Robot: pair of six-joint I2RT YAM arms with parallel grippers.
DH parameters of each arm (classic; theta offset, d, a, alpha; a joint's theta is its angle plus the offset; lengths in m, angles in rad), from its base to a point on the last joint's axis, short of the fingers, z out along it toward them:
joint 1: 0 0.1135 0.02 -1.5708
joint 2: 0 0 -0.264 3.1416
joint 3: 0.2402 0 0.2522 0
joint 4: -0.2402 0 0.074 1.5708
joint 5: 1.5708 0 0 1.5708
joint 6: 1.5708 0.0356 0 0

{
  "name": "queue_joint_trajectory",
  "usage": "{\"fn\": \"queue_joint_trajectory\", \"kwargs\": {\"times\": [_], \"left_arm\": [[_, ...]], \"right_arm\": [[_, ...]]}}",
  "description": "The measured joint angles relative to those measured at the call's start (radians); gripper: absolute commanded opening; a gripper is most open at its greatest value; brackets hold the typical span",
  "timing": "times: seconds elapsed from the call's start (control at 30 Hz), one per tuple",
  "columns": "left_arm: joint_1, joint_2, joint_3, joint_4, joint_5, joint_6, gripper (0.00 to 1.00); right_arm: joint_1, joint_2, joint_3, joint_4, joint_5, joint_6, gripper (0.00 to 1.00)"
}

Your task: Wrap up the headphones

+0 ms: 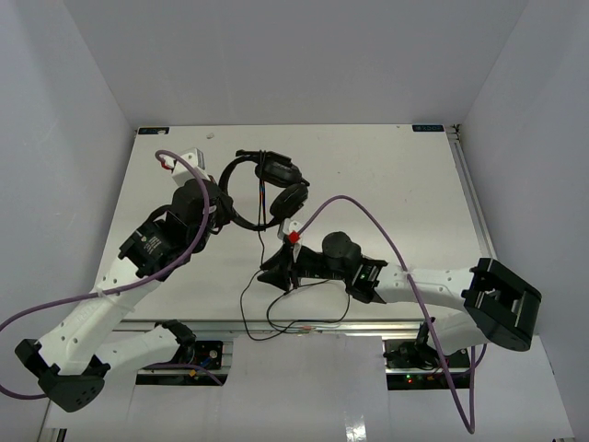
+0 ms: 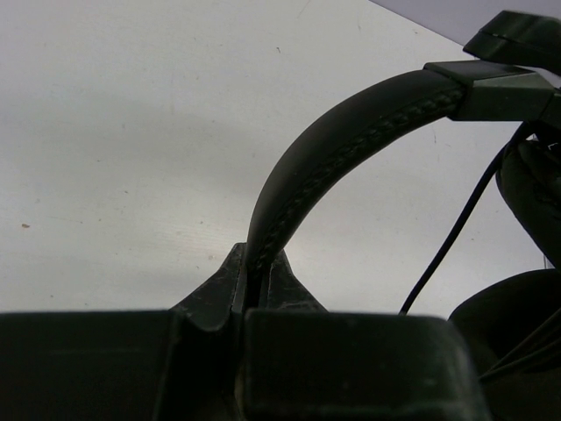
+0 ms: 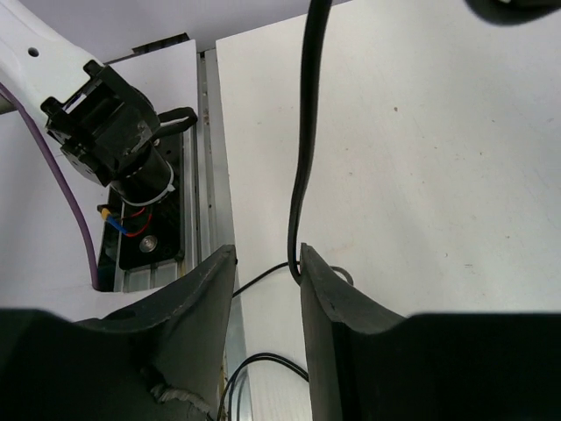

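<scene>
White table point(image 1: 386, 175), matte, with a few small dark specks visible in the wrist views. Near the far-left corner the left arm's wrist has a small white mount point(image 1: 190, 158) with a red piece point(image 1: 165, 165) at its left end. An aluminium rail point(image 3: 209, 158) runs along the near edge. White enclosure walls point(image 1: 64, 138) stand on three sides.

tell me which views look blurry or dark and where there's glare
Left wrist: left gripper is a dark, soft-focus mass up close, headband stitching sharp, mild glare on the table. Right wrist: right gripper underexposed, cable slightly blurred. Top external: even light, faint shadows.
</scene>
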Motion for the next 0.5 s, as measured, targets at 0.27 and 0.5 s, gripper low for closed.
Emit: {"fn": "queue_joint_trajectory", "kwargs": {"times": [0.27,0.5], "left_arm": [[0.0,-0.001,0.0,0.008,0.019,-0.006,0.0],[0.001,-0.005,0.0,0.01,0.026,-0.009,0.0]], "right_arm": [[0.0,0.068,-0.02,0.162,0.014,-0.059,0.49],[0.0,0.198,-0.007,0.327,0.011,-0.113,0.47]]}}
